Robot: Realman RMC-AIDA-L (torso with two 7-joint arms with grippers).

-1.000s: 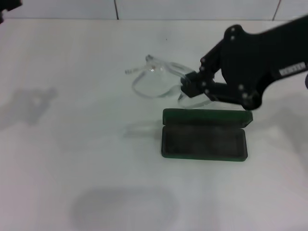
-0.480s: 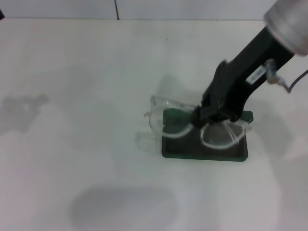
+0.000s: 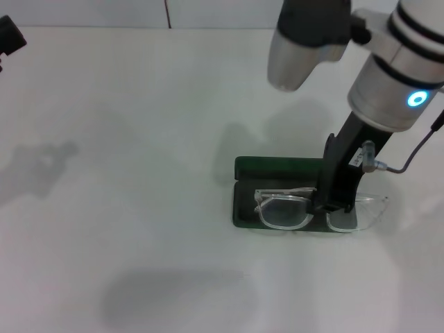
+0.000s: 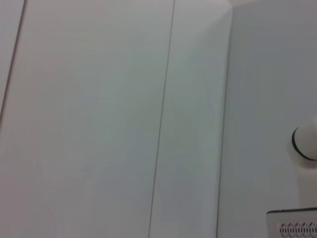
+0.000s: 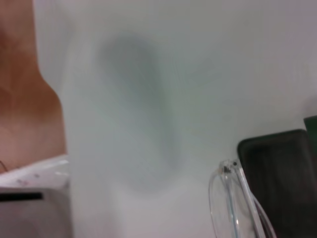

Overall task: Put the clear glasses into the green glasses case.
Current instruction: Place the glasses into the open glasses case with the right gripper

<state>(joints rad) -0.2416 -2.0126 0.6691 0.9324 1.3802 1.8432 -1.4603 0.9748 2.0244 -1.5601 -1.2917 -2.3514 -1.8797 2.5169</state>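
The green glasses case (image 3: 277, 167) lies open on the white table, its lid tipped back on the far side. The clear glasses (image 3: 283, 210) sit low over the case's near half, lenses facing me. One lens reaches past the case's right end. My right gripper (image 3: 334, 206) comes straight down and is shut on the glasses at the bridge. The right wrist view shows one clear lens (image 5: 230, 203) beside the dark case (image 5: 277, 168). My left gripper (image 3: 8, 38) shows only as a black piece at the far left edge, away from the work.
The white table (image 3: 139, 208) ends at a tiled wall (image 3: 208, 12) behind. In the right wrist view the table's edge meets a brown floor (image 5: 20, 74), with a white object (image 5: 29, 198) below it.
The right arm has carried the glasses from behind the case to over it, turning upright. The glasses now lie level along the case's near half.
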